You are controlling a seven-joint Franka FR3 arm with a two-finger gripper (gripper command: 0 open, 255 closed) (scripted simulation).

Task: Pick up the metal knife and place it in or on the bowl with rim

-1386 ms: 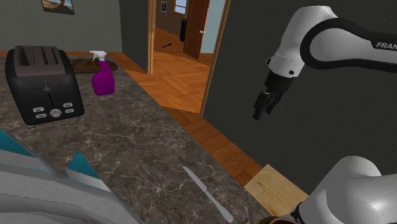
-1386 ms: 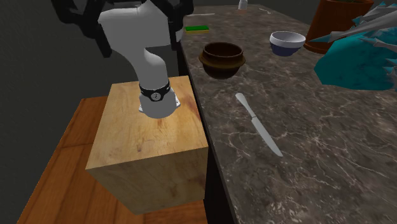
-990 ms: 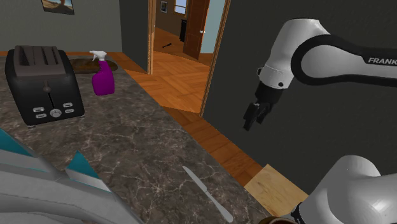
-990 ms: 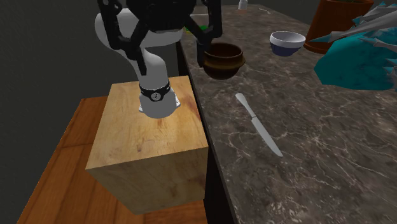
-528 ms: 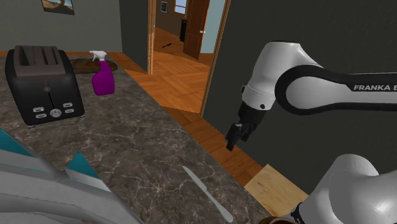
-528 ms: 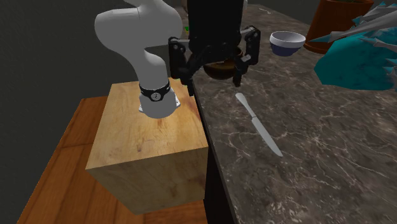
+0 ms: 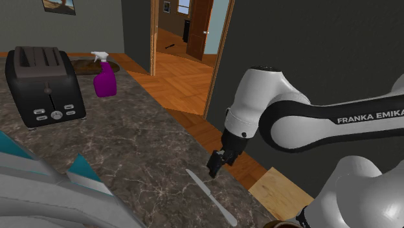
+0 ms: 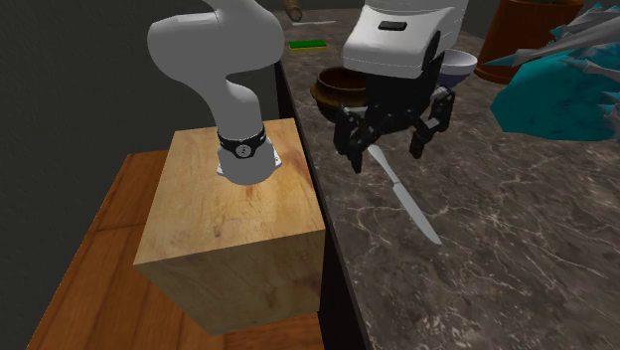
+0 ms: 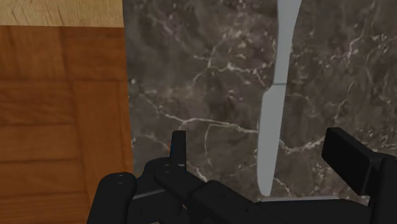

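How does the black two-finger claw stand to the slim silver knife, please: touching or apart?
Apart. In the shoulder view the black claw hangs above the silver knife, with dark counter showing between them.

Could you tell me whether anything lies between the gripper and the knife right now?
Nothing visible does. The open gripper hangs above the knife, which lies flat on the bare counter with the brown rimmed bowl near its handle end.

black toaster point(image 7: 45, 87); purple spray bottle point(image 7: 103, 81); open doorway point(image 7: 184, 35); wood floor point(image 7: 184, 87)
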